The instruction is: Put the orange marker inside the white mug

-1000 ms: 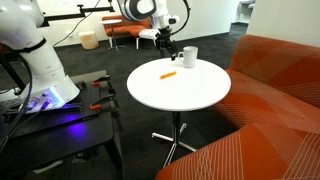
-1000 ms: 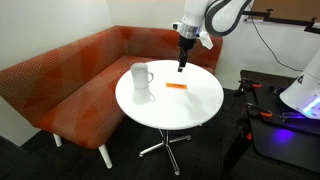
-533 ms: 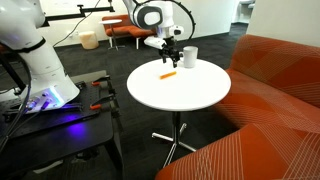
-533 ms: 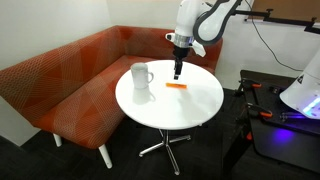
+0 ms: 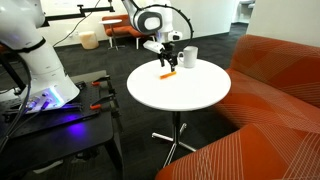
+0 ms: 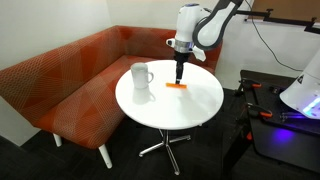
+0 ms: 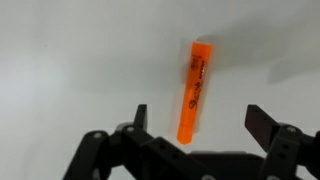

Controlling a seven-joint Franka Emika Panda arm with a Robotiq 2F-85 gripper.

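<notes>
Sofa (image 6: pixel 65 80), orange upholstered, is wrapping around the far side of the scene, well apart from the tool; it is also showing in the other exterior view (image 5: pixel 275 95). Round white surface (image 5: pixel 195 95) on a single pedestal is sitting directly under the tool, and is visible in both exterior views (image 6: pixel 180 110). Robot arm (image 6: pixel 197 25) is reaching in from above and pointing the tool straight down; in an exterior view (image 5: pixel 150 20) its white links are bending over the edge of the surface.

White mug (image 5: pixel 189 56) is standing upright on the surface just beside the tool, not touching it. In an exterior view (image 6: pixel 141 77) the mug is sitting clearly to one side of the tool, handle showing.

Tool (image 5: pixel 170 66) is hovering low over the surface, also seen here (image 6: pixel 179 76). In the wrist view the tool (image 7: pixel 199 118) is holding its two fingers (image 7: pixel 140 116) spread wide, gripping nothing.

Orange marker (image 7: pixel 195 90) is lying flat on the surface directly beneath the tool, its length running away from the wrist camera and its near end reaching into the gap between the fingers, touching neither. In both exterior views the marker (image 5: pixel 168 74) (image 6: pixel 177 87) is resting just under the fingertips, outside the mug and apart from it.
</notes>
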